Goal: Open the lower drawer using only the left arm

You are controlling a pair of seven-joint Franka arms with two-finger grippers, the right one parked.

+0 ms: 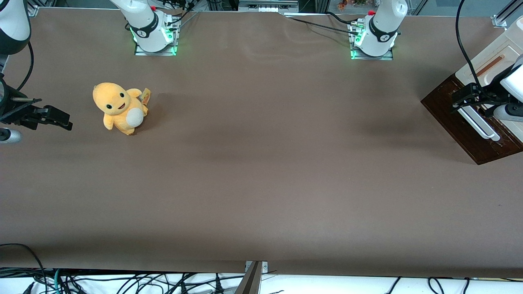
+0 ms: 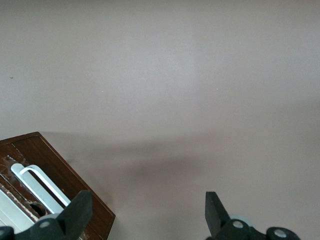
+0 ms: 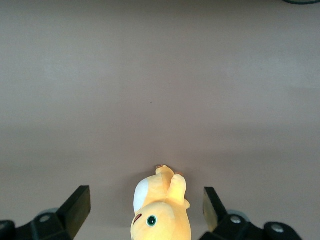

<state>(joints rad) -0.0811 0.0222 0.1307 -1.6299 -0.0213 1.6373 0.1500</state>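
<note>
One task object matters here: the lower drawer (image 1: pixel 470 118), a shallow wooden drawer with a glossy dark brown front and a long white bar handle (image 1: pixel 478 122), set at the working arm's end of the brown table (image 1: pixel 261 163). Above it sits a cream panel with an orange-brown slot (image 1: pixel 490 65).

Step in hand, as I judge it: the approach and line-up on the handle. The black two-finger gripper (image 1: pixel 463 98) of the large white jointed left arm (image 1: pixel 510 85) hangs over the drawer front, near the farther end of the bar. In the wrist view its fingers (image 2: pixel 75 212) stand wide apart with nothing between them; only one finger lies by the handle (image 2: pixel 42 185), the other is out over bare table. The gripper (image 2: pixel 145 217) is not yet centred on the bar.

Next move likely calls for shifting sideways so the bar sits between the fingers, closing on it, then pulling straight out from the cabinet.

Hard to make out: whether the drawer is shut or slightly out; no pale inside shows. The cabinet is cut off at the frame edge, the arm covers part of it. Contact between finger and handle cannot be told.

A yellow plush toy (image 1: pixel 120 108) lies well apart, toward the parked arm's end.
</note>
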